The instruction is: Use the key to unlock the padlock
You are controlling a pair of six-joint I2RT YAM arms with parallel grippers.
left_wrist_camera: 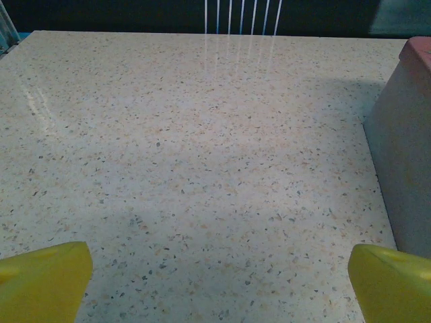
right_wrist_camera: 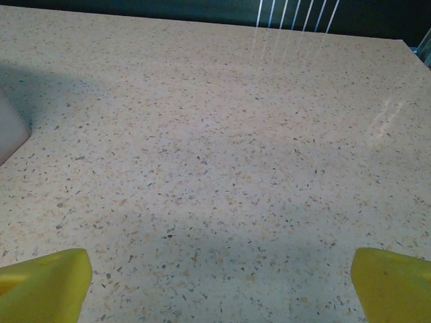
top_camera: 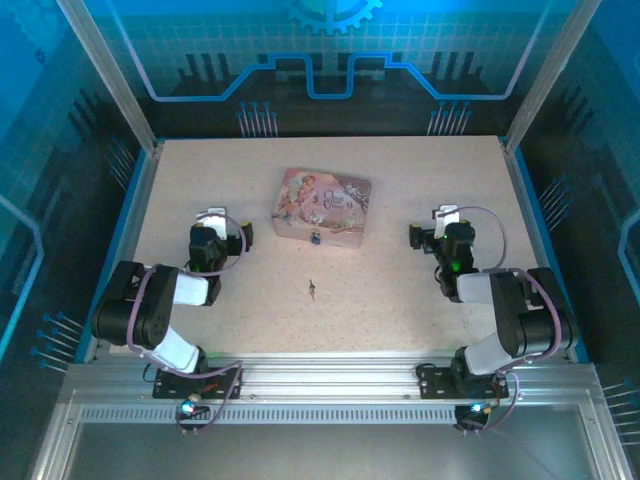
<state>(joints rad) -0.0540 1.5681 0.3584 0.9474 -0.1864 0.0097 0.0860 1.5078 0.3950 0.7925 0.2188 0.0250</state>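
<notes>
Since the key (top_camera: 312, 289) lies loose on the table (top_camera: 420, 300) in the top view, on the near side of the tin (top_camera: 322, 205) and about midway between the arms, picking it up is judged to be the step in hand. The padlock (top_camera: 316, 238) is seen against the tin's near face, just beyond the key. The left gripper (top_camera: 212, 217) and right gripper (top_camera: 446, 215) are seen well apart from both.

In the left wrist view, the yellow fingertips (left_wrist_camera: 42, 282) are spread wide with nothing between them, and the tin's side is seen at the right.

In the right wrist view, the fingertips (right_wrist_camera: 42, 286) are likewise spread wide and empty (a corner of the tin is caught at the left edge).

The key is thin and flat, so a low, square closing across its handle end is advised, with the blade left free for the lock.
</notes>
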